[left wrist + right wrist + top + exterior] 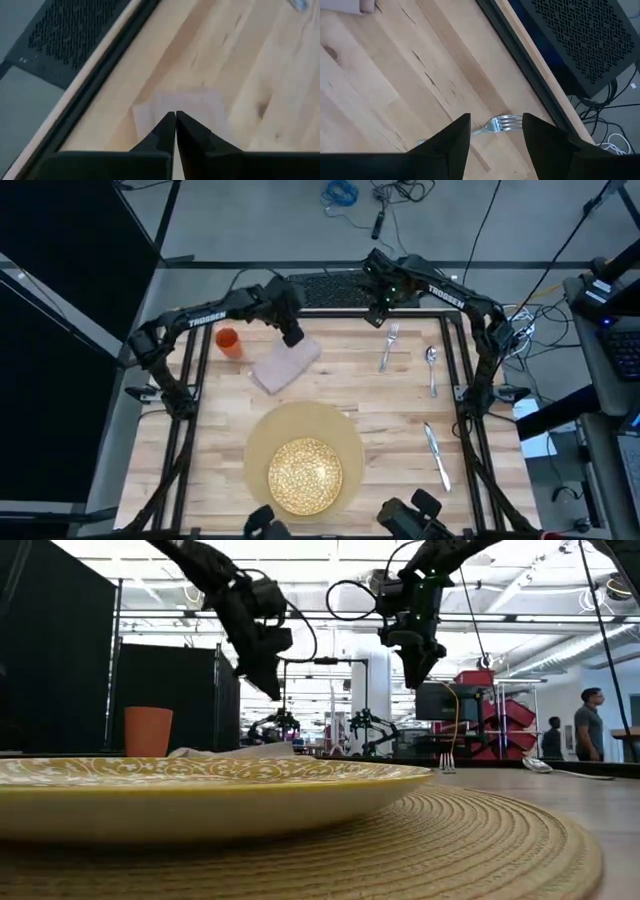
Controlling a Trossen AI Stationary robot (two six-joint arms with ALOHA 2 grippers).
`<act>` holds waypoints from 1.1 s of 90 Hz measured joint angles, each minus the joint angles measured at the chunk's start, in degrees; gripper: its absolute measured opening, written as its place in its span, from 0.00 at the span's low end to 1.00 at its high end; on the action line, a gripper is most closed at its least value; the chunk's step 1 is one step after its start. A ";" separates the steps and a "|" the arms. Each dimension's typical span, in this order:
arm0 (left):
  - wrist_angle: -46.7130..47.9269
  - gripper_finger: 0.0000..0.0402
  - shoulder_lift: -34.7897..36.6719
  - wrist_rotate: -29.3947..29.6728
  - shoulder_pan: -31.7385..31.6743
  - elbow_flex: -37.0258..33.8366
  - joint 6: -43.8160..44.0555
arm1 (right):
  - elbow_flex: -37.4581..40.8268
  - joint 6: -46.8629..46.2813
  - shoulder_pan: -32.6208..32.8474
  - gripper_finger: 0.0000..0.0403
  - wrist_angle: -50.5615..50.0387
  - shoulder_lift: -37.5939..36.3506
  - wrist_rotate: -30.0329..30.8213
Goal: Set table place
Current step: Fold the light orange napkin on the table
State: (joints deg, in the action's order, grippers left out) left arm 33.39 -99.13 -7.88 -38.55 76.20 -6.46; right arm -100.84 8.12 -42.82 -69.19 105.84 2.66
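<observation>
The plate already sits on the mat at the near edge of the table, but the napkin, cup, fork, spoon and knife lie apart and are not yet in place. The left gripper hangs over the napkin's far end with its fingers pressed together on nothing. The right gripper hangs over the shiny fork at the far edge, fingers spread wide.
</observation>
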 joint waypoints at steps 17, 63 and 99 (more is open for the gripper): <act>-1.43 0.02 -4.52 -1.83 -0.76 -0.02 -0.36 | 0.00 0.67 -0.01 0.41 0.00 0.00 0.01; -2.48 0.32 -6.67 0.70 -0.76 -0.02 -0.57 | 0.00 2.23 -0.01 0.41 0.87 0.02 -0.10; -2.70 0.34 -11.60 2.63 -0.10 0.00 -1.50 | 0.00 2.58 -0.07 0.41 0.83 0.02 -4.28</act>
State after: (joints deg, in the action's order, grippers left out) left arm 30.69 -110.73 -5.26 -38.65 76.20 -7.96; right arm -100.84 10.70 -42.89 -68.35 105.86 -1.63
